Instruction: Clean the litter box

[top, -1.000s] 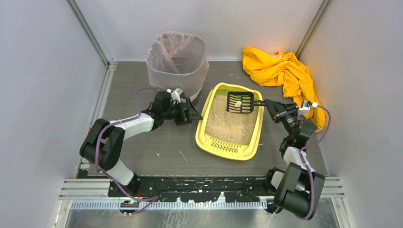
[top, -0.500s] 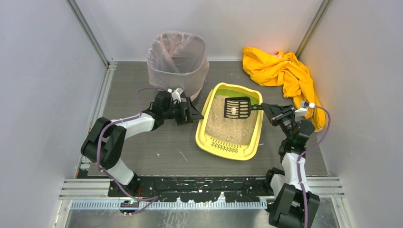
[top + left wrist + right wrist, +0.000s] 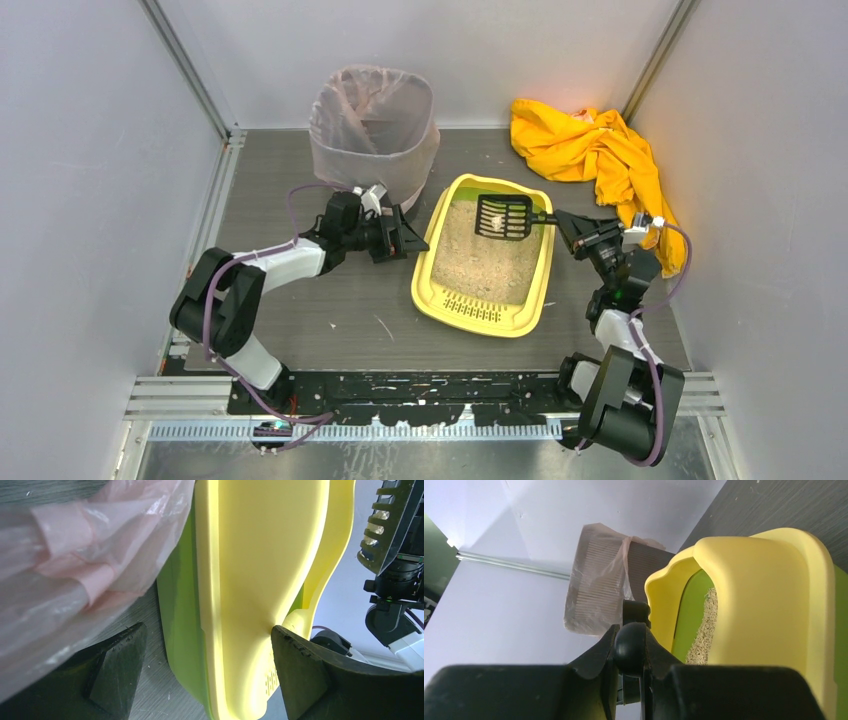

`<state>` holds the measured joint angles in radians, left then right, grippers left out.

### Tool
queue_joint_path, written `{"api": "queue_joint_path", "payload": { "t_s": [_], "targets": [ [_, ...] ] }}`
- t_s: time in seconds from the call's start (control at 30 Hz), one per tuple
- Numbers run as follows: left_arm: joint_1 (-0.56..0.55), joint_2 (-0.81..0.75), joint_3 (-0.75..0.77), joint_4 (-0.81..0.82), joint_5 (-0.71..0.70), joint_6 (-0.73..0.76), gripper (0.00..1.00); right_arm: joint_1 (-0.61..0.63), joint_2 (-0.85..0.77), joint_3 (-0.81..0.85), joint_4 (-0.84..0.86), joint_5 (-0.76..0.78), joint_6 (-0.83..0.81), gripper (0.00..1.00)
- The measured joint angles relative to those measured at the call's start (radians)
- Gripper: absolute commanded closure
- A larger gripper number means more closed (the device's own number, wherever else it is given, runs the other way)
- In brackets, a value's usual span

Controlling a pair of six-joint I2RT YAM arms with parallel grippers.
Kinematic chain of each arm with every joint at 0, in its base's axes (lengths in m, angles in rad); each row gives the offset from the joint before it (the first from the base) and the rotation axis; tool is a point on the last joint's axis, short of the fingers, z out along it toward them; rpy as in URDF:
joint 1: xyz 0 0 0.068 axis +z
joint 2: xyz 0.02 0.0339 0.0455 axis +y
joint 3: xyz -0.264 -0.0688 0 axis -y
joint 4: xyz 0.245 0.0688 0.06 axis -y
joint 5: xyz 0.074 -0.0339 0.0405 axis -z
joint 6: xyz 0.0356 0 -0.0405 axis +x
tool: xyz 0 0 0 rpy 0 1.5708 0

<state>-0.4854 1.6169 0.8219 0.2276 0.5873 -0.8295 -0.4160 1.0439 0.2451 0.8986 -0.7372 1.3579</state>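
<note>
Top external: scoop is at about the same spot over the litter box as 0.5 s ago, white clump aboard. Your right gripper clamps it; left gripper spread beside the mid-table box. Beige litter inside.

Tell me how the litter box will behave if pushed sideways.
The litter box probably slides rather than tips: it is shallow and wide, flat on the table. Its plastic looks thin and may flex. The loose litter likely adds weight and could shift.

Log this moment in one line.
right gripper: jaws shut on scoop; scoop: holds clump above litter box; left gripper: jaws open at box rim
</note>
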Motion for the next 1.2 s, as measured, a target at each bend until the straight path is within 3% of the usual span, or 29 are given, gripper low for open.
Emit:
{"api": "queue_joint_path", "payload": {
  "t_s": [0.33,0.53,0.8,1.2],
  "targets": [
    [-0.005,-0.005,0.0,-0.001,-0.009,0.005,0.08,0.014,-0.047,0.177,-0.125,0.023,-0.022,0.99],
    [-0.005,-0.005,0.0,-0.001,-0.009,0.005,0.08,0.054,0.051,0.326,-0.114,0.05,-0.005,0.99],
    [-0.005,-0.009,0.0,-0.003,-0.011,0.005,0.08,0.255,0.212,0.578,-0.178,0.136,-0.022,0.99],
    [-0.005,-0.011,0.0,-0.011,-0.011,0.008,0.08,0.518,0.55,1.108,-0.306,0.208,-0.141,0.99]
  ]
}}
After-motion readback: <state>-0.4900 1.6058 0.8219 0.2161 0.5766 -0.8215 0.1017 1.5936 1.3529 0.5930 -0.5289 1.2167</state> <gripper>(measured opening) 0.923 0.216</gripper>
